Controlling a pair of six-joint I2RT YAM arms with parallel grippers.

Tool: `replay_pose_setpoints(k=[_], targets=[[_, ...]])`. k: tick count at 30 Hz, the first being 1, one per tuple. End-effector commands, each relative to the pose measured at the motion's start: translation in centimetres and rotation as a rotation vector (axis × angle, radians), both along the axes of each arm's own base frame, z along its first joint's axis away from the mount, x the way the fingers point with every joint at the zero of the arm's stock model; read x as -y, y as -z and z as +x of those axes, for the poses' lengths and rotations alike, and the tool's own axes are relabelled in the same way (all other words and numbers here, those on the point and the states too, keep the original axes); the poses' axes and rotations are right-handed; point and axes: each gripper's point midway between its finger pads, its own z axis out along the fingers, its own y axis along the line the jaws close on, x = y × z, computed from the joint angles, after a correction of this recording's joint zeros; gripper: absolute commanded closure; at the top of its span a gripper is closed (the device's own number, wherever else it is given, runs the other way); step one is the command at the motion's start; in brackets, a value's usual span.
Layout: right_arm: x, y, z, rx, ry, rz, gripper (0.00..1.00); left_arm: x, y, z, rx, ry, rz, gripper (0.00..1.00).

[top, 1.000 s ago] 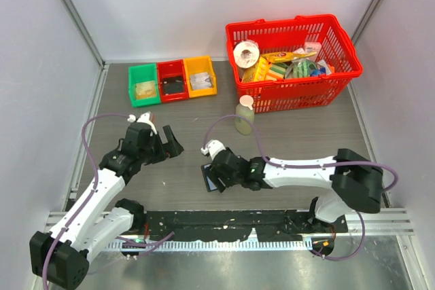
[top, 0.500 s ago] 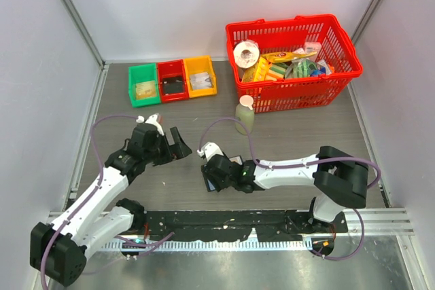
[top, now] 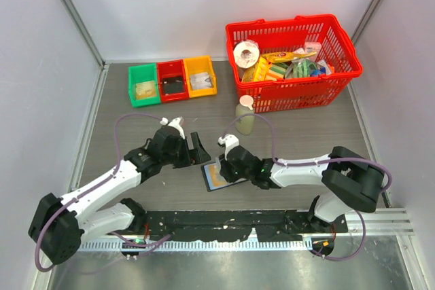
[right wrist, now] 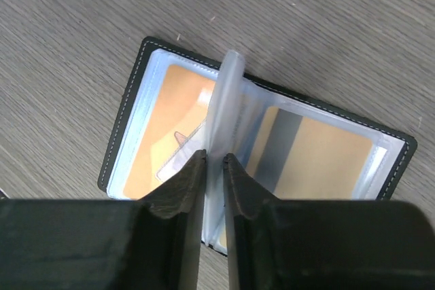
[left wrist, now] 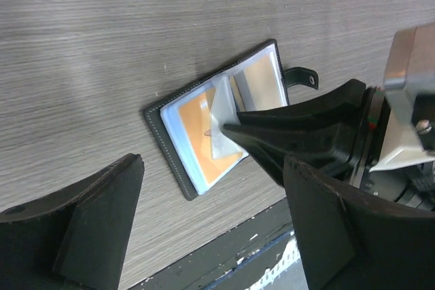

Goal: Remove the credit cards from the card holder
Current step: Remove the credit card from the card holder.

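Fingers (left wrist: 81, 222) spread wide and holding nothing, the left tool (top: 198, 151) hangs over the tabletop (top: 292, 134) just left of the card holder (left wrist: 178, 117). That holder lies opened flat, with orange credit cards (right wrist: 166, 127) tucked in its pale pockets on both halves. From its spine a clear sleeve (right wrist: 228, 93) stands up, pinched between the nearly closed fingers of the right tool (right wrist: 215, 164).
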Motion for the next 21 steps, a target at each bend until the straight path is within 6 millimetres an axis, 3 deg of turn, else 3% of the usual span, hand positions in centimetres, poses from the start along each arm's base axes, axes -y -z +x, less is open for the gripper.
replay_pose_setpoints(k=[1,13,21], targets=[[1.3,1.5,-1.1,-0.112,0.007,0.079,0.82,2.2,-0.6,0.9,0.034,-0.001,-0.059,0.17],[1.6,1.3,-1.5,-0.186,-0.007,0.239,0.84,7.7,0.6,2.6,-0.019,0.029,-0.221,0.28],[1.9,1.2,-1.4,-0.188,-0.002,0.265,0.84,9.1,2.6,3.1,-0.07,0.016,-0.238,0.3]])
